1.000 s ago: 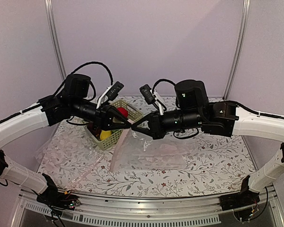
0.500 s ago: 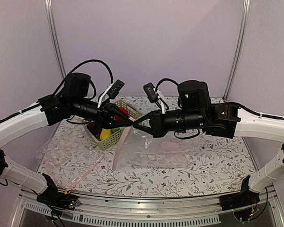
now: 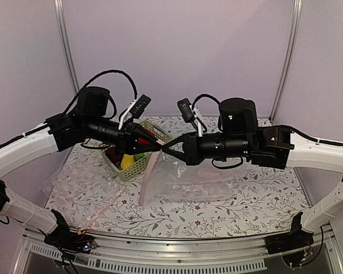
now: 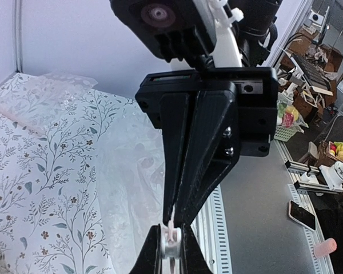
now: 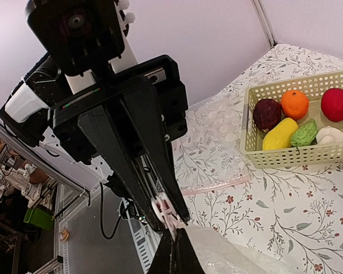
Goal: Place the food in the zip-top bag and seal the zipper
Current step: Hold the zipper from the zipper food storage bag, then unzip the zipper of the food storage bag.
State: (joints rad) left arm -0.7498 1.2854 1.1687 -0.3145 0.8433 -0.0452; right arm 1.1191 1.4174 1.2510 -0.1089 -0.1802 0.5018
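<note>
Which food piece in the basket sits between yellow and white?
The green one, the only green piece, flanked by the yellow one and the white one.

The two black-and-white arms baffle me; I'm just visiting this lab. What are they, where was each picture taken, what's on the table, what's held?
They are two robot arms bolted to the near edge of a flower-patterned table, each ending in a two-finger gripper. The wide picture comes from a fixed camera above and behind them. The two close-ups come from wrist cameras, each looking along its own fingers. On the table stands a light green lattice basket of six toy fruits and vegetables. The left gripper and right gripper, both shut, meet tip to tip, pinching the pale pink zipper strip of a clear plastic zip-top bag.
</note>
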